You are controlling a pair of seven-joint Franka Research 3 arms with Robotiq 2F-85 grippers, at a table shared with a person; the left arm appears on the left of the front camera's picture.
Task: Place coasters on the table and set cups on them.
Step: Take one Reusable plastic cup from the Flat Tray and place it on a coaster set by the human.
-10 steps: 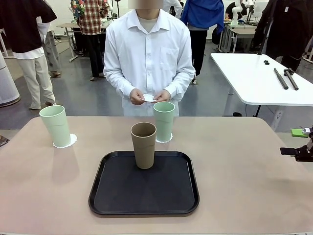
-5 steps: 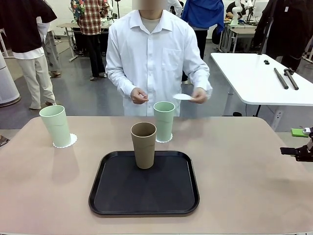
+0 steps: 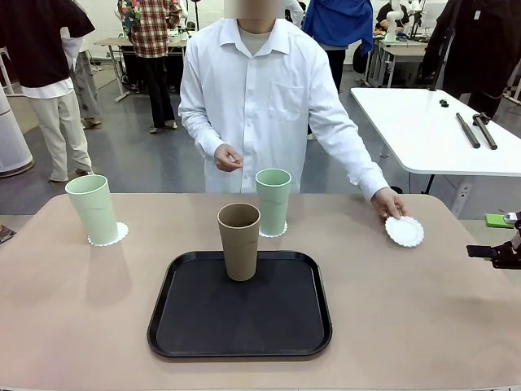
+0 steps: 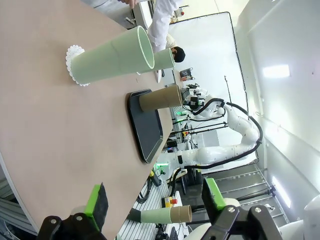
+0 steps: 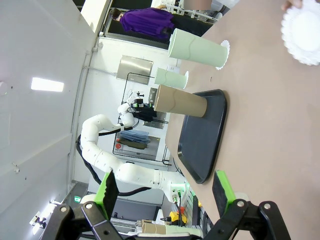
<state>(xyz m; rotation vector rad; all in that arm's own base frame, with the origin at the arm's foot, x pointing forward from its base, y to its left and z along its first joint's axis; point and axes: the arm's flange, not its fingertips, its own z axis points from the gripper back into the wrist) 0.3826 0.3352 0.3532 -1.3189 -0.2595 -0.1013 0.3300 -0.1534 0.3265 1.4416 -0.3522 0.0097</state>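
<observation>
A small white round paper coaster with a scalloped lacy edge [image 3: 404, 231] is held tilted just above the wide matte beige-tan table [image 3: 423, 318], near its far right corner. Its far rim is held by the person's outstretched hand [image 3: 388, 202], whose fingers are curled together onto the paper. Being so light, the paper may be dragged or flipped if it clings to those fingers as they are withdrawn. The tall tan-brown tapered cup [image 3: 238, 241], judged to be meant for it, is stood at the far end of the black rounded-rectangle tray [image 3: 163, 322], well apart from that coaster. It may be caught on the tray's raised rim or knocked against the middle pale green cup [image 3: 273, 201] just behind it, and so tipped. If it is set down off-centre, the lace may be creased. The left pale green cup [image 3: 92, 208] is already seated on a coaster of its own. The right gripper [image 5: 165, 190] and the left gripper [image 4: 155, 197] are both held with jaws spread wide and nothing between them.
</observation>
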